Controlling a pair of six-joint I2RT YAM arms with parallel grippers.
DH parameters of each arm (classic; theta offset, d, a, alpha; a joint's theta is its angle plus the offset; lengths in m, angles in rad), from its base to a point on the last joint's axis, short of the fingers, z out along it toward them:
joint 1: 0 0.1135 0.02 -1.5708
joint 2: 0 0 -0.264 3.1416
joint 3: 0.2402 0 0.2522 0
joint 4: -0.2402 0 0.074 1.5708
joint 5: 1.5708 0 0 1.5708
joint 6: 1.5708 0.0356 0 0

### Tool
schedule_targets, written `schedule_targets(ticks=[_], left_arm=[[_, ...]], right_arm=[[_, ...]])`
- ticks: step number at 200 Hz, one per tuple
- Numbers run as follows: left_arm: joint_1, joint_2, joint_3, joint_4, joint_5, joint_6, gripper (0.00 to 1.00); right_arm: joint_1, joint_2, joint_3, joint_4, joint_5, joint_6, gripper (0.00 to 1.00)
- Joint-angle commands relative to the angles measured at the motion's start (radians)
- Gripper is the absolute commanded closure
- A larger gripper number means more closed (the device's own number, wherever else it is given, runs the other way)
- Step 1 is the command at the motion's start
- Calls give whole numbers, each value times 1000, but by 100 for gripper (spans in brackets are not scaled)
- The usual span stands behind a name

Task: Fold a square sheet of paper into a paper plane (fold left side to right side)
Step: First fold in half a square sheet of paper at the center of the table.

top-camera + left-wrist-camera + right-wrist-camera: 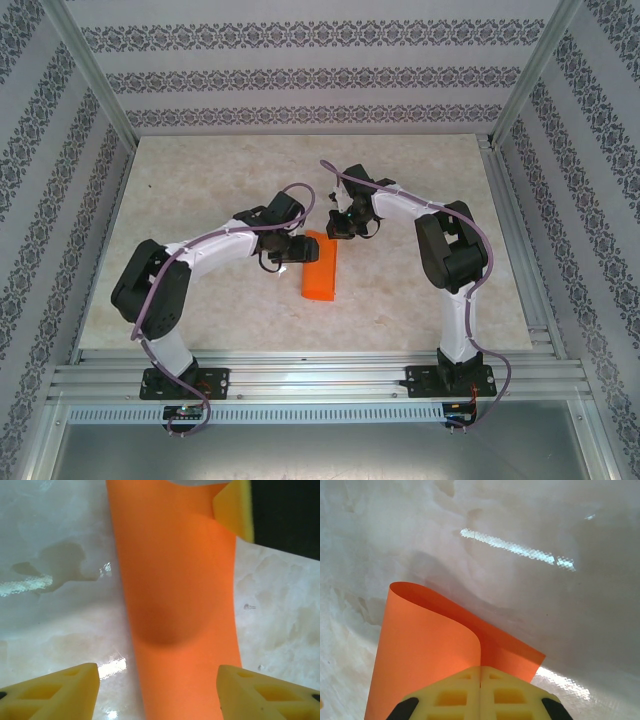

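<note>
The square sheet of paper [320,268] is bright orange and lies mid-table, bent over on itself into a loose, uncreased roll. My left gripper [157,695] is open just above it. One yellow finger is on each side of the rounded bend [175,605], and neither touches it. My right gripper [480,680] is shut at the sheet's far end, and the curled upper layer [425,645] runs into the seam between its fingers. One of its fingertips [234,507] shows in the left wrist view at the paper's edge. No paper plane is in view.
The table [200,180] is pale marble with glare patches. Patterned walls and metal frame posts [95,75] enclose it. An aluminium rail [320,375] along the near edge carries both arm bases.
</note>
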Motion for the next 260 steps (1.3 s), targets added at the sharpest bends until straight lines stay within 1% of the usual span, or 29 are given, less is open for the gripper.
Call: schedule_targets(ticks=[1, 42, 62, 125, 157, 174, 216, 239, 260], left_arm=[[13, 35, -9, 46, 21, -11, 39], [16, 74, -11, 78, 49, -18, 38], [15, 93, -19, 99, 67, -25, 40], [6, 131, -49, 148, 111, -42, 51], [-1, 134, -45, 139, 98, -39, 54], [-3, 136, -43, 134, 93, -37, 57], [-16, 142, -28, 111, 84, -34, 57], [-26, 145, -15, 99, 81, -34, 55], [-35, 150, 1, 79, 69, -31, 53]], right_arm=[[-12, -6, -6, 4, -12, -18, 99], [-12, -3, 0, -2, -11, -23, 98], [-12, -1, 1, -2, -9, -21, 97], [-15, 3, 5, 0, -14, -16, 93], [-18, -15, 3, 3, -15, -12, 84], [-22, -36, -3, 7, -12, -9, 77], [-44, -123, -40, 18, -2, 1, 66], [-71, -180, -95, 44, 13, 23, 64], [-96, -241, -183, 110, 28, 63, 63]])
